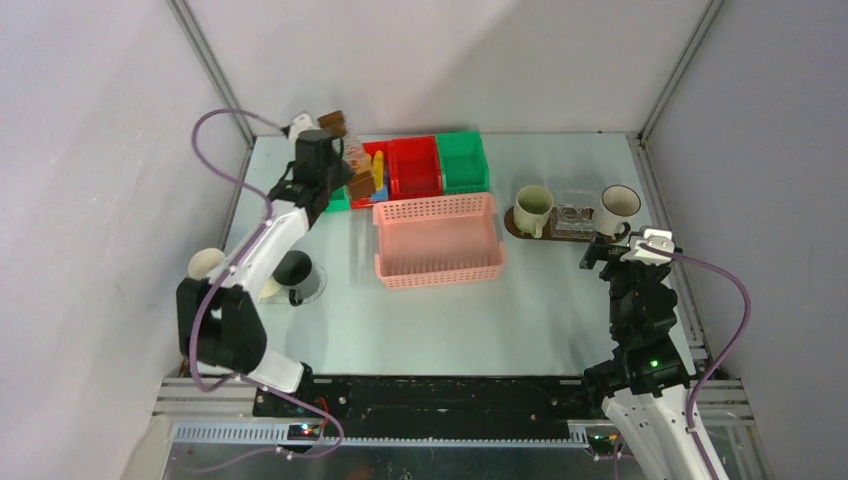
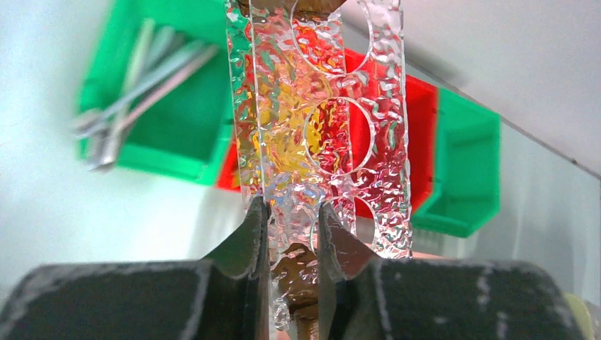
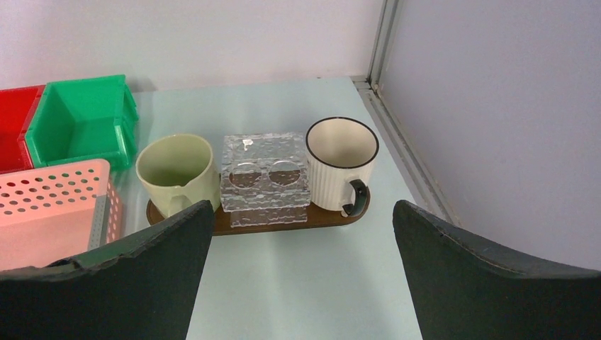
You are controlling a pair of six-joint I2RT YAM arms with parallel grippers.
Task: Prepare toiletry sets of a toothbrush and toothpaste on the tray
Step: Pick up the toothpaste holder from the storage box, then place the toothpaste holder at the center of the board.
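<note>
At the far left, beside the left arm, a cream mug (image 1: 205,263) stands on the table (image 1: 560,320); what is in it cannot be told. Just right of it a dark mug (image 1: 295,270) sits on a round disc (image 1: 314,290).

Behind these, at the back of the table, the left gripper (image 2: 292,212) pinches the lower edge of a clear rippled holder (image 2: 319,106) with round holes and holds it upright above a row of bins. The leftmost, a green bin (image 2: 170,134), holds a bundle of silvery brushes (image 2: 135,78) whose ends reach out over its rim. Next to it, a red bin (image 1: 372,150) holds a yellow tube (image 1: 378,163) and a blue tube (image 1: 381,193), partly hidden by the arm. A second red bin (image 1: 413,168) and a second green bin (image 3: 81,117) follow, each showing a bare floor. In front of them lies a pink basket (image 1: 440,272), bare inside.

Right of the basket, at the back right of the table, is the tray (image 3: 329,221). On it, close side by side, stand a pale mug (image 3: 176,170), a clear block (image 3: 264,177) with two round wells, and a white mug (image 3: 340,166) with a dark rim and handle. Both mugs are bare inside. The right gripper (image 3: 301,209) hangs in front of the tray, its fingers spread wide and gripping nothing.
</note>
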